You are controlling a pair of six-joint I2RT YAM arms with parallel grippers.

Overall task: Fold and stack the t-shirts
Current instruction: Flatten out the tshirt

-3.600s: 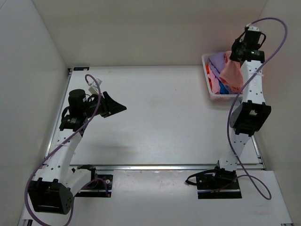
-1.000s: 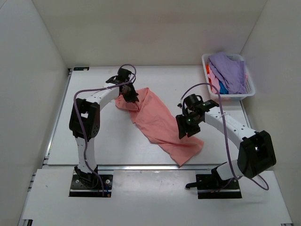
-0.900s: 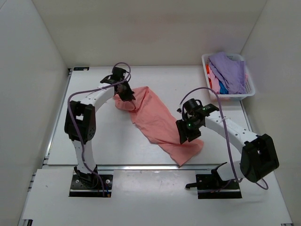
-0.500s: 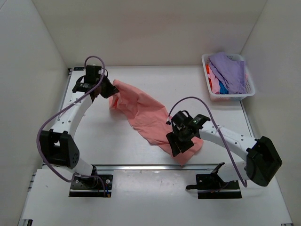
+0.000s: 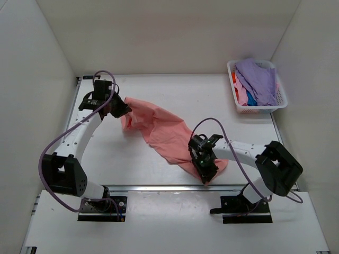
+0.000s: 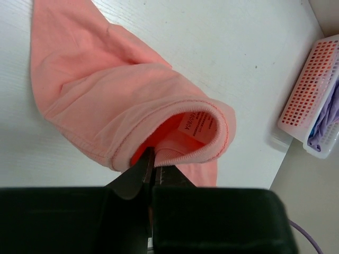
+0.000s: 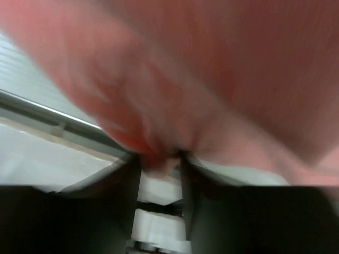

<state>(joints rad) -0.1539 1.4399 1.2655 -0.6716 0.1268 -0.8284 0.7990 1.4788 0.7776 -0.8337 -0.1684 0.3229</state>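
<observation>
Left gripper (image 6: 151, 159) pinches the salmon-pink t-shirt (image 5: 159, 129) at its ribbed collar (image 6: 212, 114), jaws closed on the rim just beside the neck label (image 6: 193, 123); that grip looks thin, a single edge of rib and little more. From there the shirt runs in a rumpled, twisted band across the table (image 5: 201, 100), from the far left down to the near edge right of middle; the right gripper (image 5: 206, 168) sits on its hem (image 5: 216, 168) there. In the blurred right wrist view its jaws stand partly apart with pink cloth bunched between them; whether they have bitten I cannot tell.

The step in hand, as I judge it, is spreading the shirt flat before folding. To do it well, the right jaws should be firmly closed on the hem before any pull, or the cloth will slip out; the two ends should then draw apart low over the table, gently, since the collar pinch could tear free under a jerk. The twist along the middle needs working out, so the right end should turn as it pulls; the hem lies near the table's front edge and should be carried inward, not outward. A lavender-purple t-shirt (image 5: 257, 74) and others wait in the white basket (image 5: 231, 84) at the far right, well apart.
</observation>
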